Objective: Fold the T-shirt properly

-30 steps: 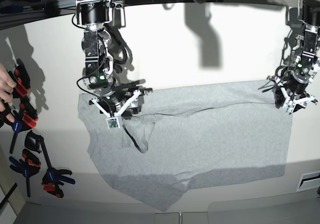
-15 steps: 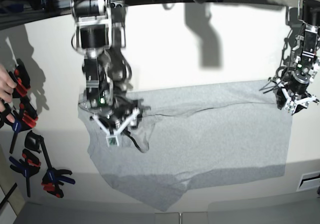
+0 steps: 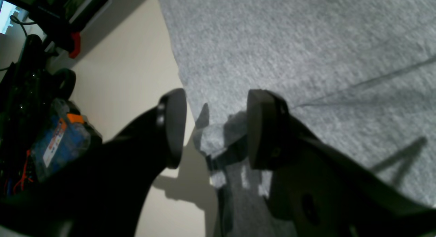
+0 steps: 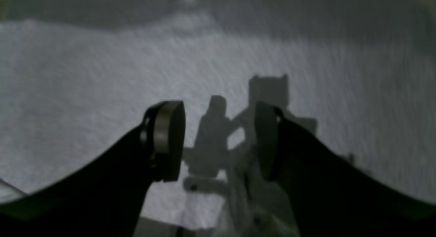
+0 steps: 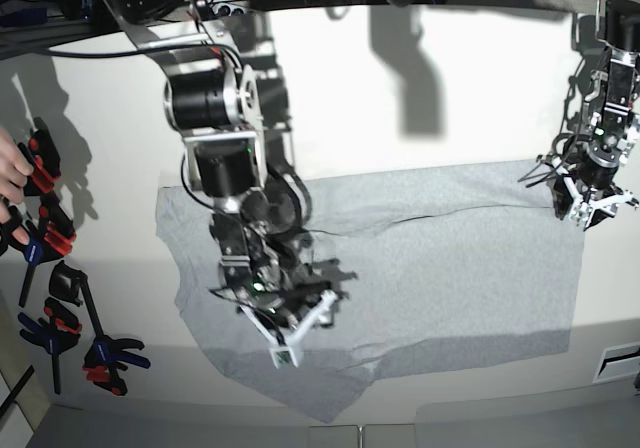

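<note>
Shirt [image 5: 430,258]: one grey T-shirt lies spread, plain side up, across the white tabletop [image 5: 400,108], rumpled at its left part with a loose fold line running across the middle. Two arms work over it. The right gripper [image 5: 290,333] hangs over the near-left part of the cloth, jaws wide apart with nothing between them. The left gripper [image 5: 590,203] sits at the far-right corner of the shirt, jaws wide, straddling the cloth's edge without pinching it. Several red, blue and black clamps [image 5: 60,298] lie at the left edge of the tabletop, where one hand [image 5: 10,173] reaches in.
</note>
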Robot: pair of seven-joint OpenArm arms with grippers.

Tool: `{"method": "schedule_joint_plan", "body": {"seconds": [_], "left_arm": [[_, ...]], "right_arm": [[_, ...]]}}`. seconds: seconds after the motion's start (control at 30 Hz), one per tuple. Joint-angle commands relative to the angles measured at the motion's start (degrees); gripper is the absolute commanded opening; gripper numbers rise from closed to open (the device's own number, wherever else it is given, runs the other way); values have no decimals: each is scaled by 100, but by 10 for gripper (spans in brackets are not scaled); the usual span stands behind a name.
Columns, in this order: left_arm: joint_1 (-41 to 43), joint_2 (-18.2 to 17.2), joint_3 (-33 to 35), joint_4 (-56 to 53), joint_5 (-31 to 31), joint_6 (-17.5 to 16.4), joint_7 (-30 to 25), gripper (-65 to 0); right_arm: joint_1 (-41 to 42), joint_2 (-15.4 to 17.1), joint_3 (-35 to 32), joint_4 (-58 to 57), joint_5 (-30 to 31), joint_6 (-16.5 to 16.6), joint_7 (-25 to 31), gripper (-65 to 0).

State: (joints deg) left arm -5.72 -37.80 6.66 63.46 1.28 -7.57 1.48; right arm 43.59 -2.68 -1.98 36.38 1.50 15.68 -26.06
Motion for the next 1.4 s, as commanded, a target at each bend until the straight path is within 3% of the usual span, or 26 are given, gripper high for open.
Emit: {"method": "schedule_joint_plan", "body": {"seconds": [0.0,0.1,0.23,0.33,0.5,0.63,0.83,0.93,1.0,1.13,1.27,1.37], "left_arm": [[-96,-151,-61,81,-31,81,-90,-379],[-96,-210,-61,216,-33,382,306,-379],[-94,-264,-61,817,-31,1530,870,-379],[-92,-267,-61,1462,-37,1902,1464,-379],[120,-170,-61,2634,-741,1886,2280,-379],[470,57,-61,3045,-1038,1825,2273,-379],[538,463,-61,2380,-1357,1637,2253,-379],[503,612,-61,1792,-1539,1329,2247,-379],[487,688,-61,1453,-1690,1198,2232,-379],[494,745,-61,1158,-1937,1161,2302,-379],[494,745,-61,1163,-1963,1156,2599,-379],[535,745,-61,1163,-1963,1158,2872,-379]], "right_arm": [[315,-20,9,116,31,55,46,-343],[339,9,9,455,59,170,-286,-343],[-2,192,11,1545,63,297,-728,-343],[-501,361,11,2658,151,299,-1154,-343],[-1600,675,37,4186,188,299,-1493,-343],[-2356,839,297,4319,168,297,-1314,-343],[-3206,841,1108,4262,173,299,-730,-343],[-3370,863,1213,4260,166,313,-732,-343],[-3425,922,1207,4245,118,516,-662,-343],[-3322,1040,1185,3661,-96,684,-450,-343],[-3189,1165,1161,2695,-131,682,-603,-343],[-3434,1274,1161,2712,92,682,-841,-343]]}}
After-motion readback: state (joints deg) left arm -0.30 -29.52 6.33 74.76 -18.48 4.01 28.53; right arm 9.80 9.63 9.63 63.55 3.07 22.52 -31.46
